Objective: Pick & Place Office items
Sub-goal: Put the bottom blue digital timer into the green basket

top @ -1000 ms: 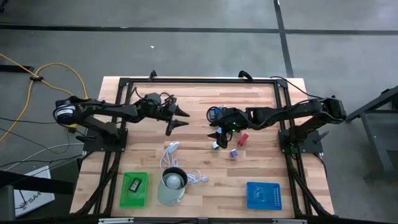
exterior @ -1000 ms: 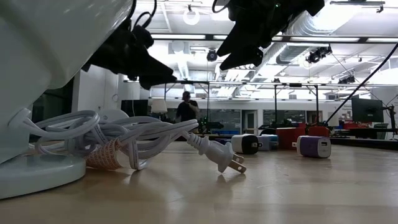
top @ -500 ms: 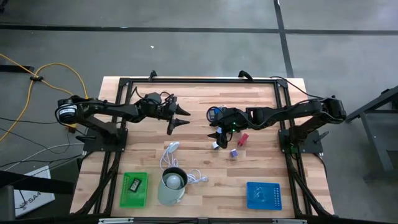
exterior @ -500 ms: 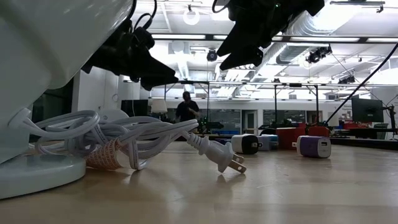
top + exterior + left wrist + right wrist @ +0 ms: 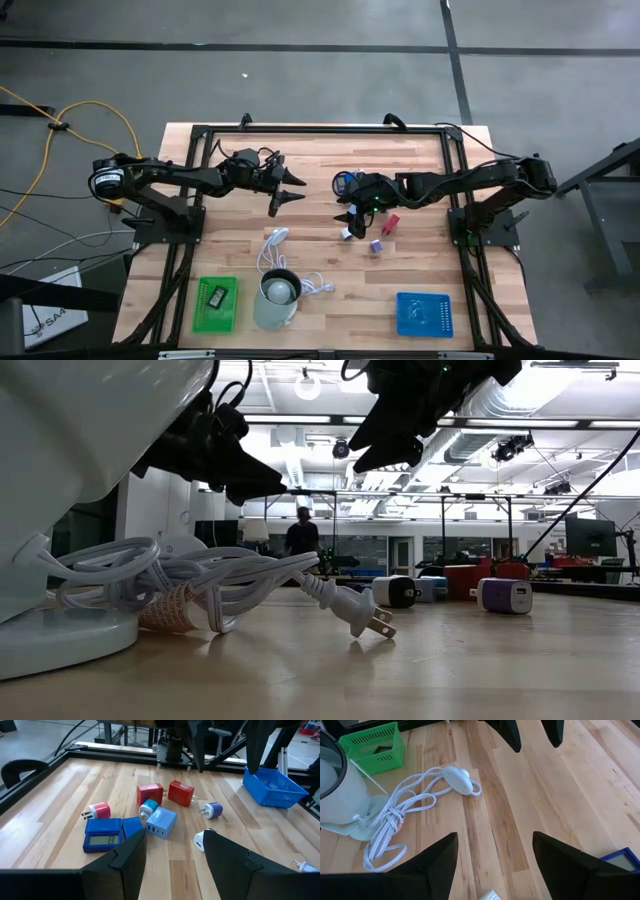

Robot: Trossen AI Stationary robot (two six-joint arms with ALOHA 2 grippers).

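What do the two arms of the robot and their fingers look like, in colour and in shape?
Both arms are dark, almost black, built of slim jointed segments. The left arm has a pale round cap at its shoulder end and black cables looped near the wrist. The right arm shows a small green light near its wrist. The fingers are matt black, flat and taper to points.

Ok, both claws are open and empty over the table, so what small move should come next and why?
Probably lower the right claw onto the white charger just below it. That claw is open, holds nothing and hangs above the pile of office items, while the left claw waits open farther away.
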